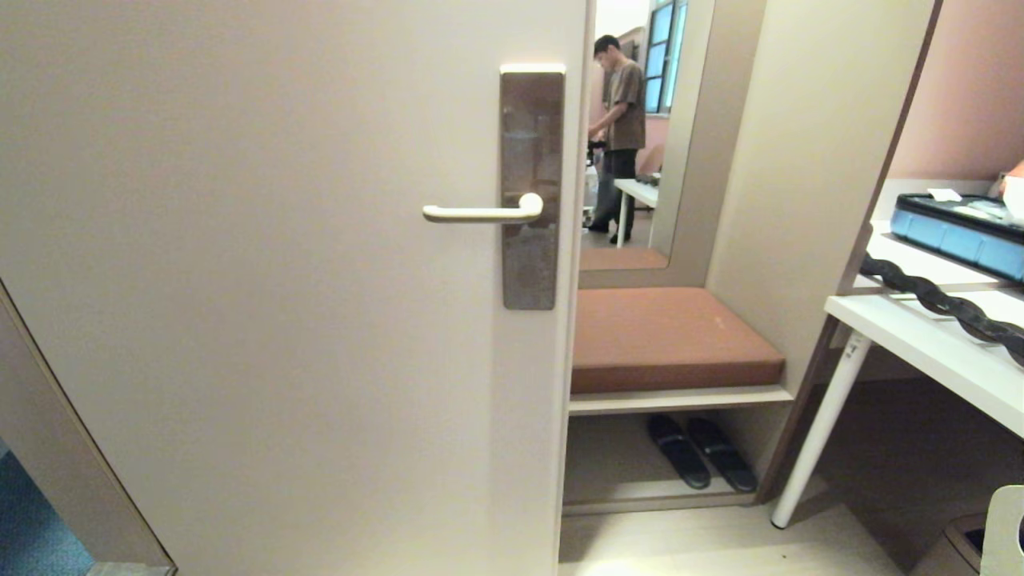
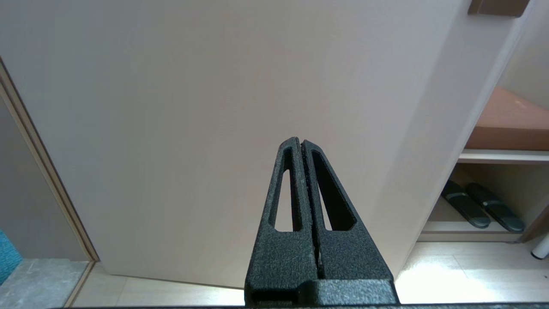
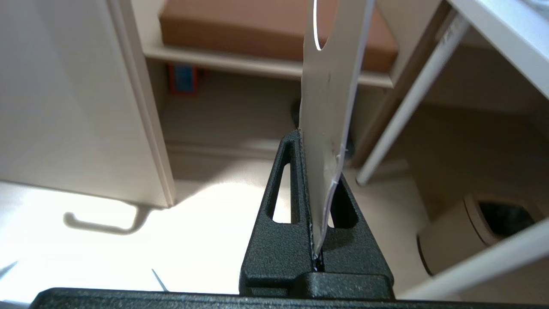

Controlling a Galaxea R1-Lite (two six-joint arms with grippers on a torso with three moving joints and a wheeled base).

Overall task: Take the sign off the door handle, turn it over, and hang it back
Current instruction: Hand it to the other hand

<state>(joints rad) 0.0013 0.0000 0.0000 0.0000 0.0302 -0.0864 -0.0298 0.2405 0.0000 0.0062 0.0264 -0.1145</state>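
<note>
The right gripper is clamping the sign between its two black fingers, which are pressed together on the lower part of the flat card. The sign is standing up from the fingers, seen almost edge-on, and the curved edge of its hole is showing near its far end. In the right wrist view the printed words cannot be read, so it is not possible to tell which side is facing where. In the head view a pale flat piece is showing at the lower right corner; it may be the sign, but this cannot be told for sure.

The door handle is sitting bare on the bronze-brown plate of the cream door, well apart from the sign. Nothing is hanging on it.

The left gripper is pointing at the lower part of the door with its fingers closed together and holding nothing.

Beside the door, a brown cushion is lying on a bench, with black slippers under it. A person is standing in the background.
</note>
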